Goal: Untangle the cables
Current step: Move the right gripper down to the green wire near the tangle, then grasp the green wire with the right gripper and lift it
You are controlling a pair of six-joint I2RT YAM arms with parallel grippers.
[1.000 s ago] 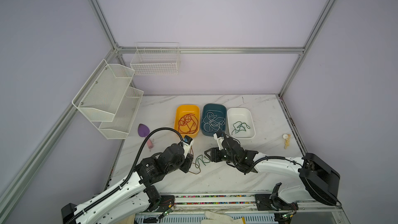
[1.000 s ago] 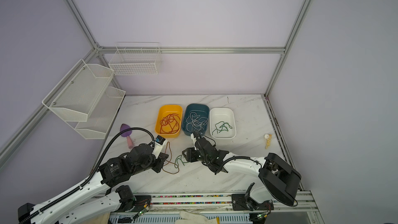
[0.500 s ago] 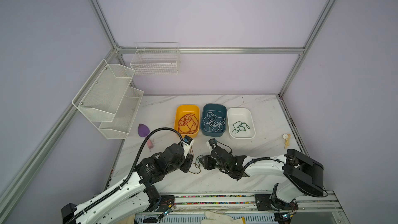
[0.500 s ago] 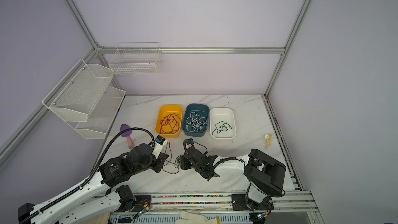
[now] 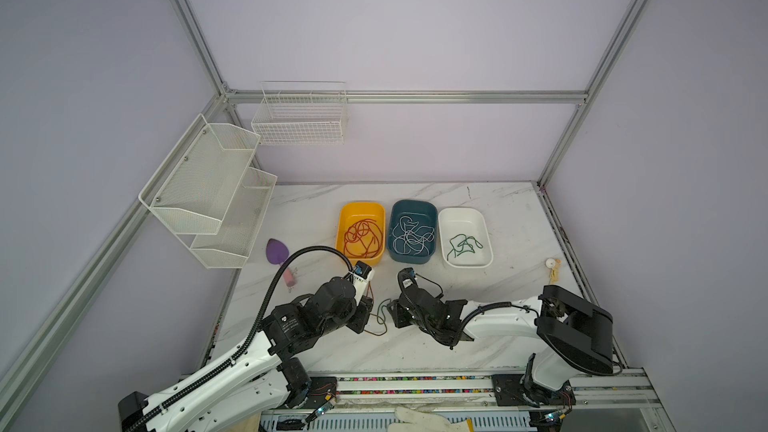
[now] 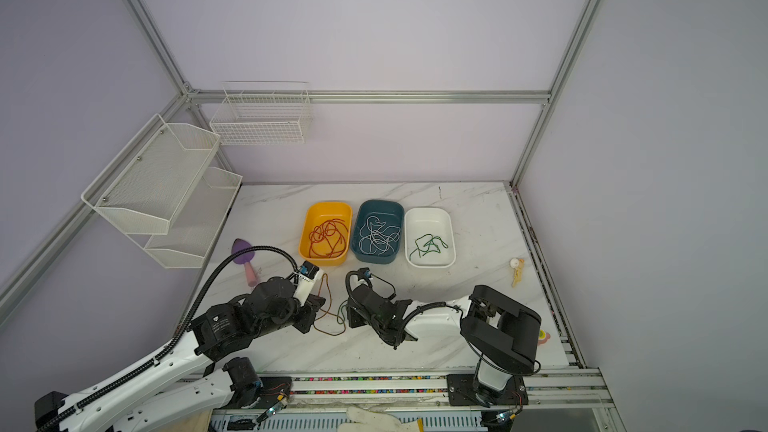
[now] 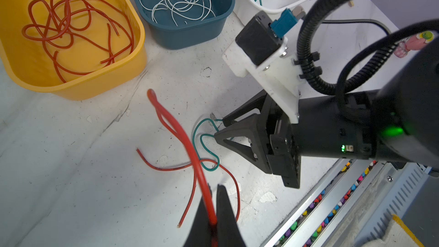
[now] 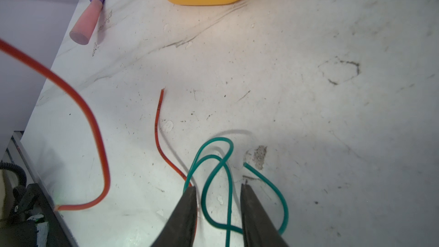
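A red cable (image 7: 175, 127) and a dark green cable (image 7: 202, 136) cross in a loose tangle on the marble table near its front. My left gripper (image 7: 213, 187) is shut on the red cable, which rises from the table into its fingers. My right gripper (image 8: 217, 186) stands open low over the table, and loops of the green cable (image 8: 218, 139) lie between its jaws without being pinched. In both top views the two grippers (image 5: 368, 317) (image 5: 392, 311) face each other across the tangle (image 6: 332, 313). More cables lie sorted in the trays: red (image 5: 363, 236), white (image 5: 411, 236) and green (image 5: 463, 245).
Behind the tangle stand a yellow tray (image 5: 345, 218), a blue tray (image 5: 413, 203) and a white tray (image 5: 484, 234) in a row. A purple and pink scoop (image 5: 278, 255) lies at the left, a small beige piece (image 5: 552, 268) at the right edge. White mesh shelves (image 5: 208, 193) hang on the left wall.
My right gripper has swung left from in front of the trays, come down over the green cable, and its jaws have narrowed. The left arm has stayed put, still holding the red cable.
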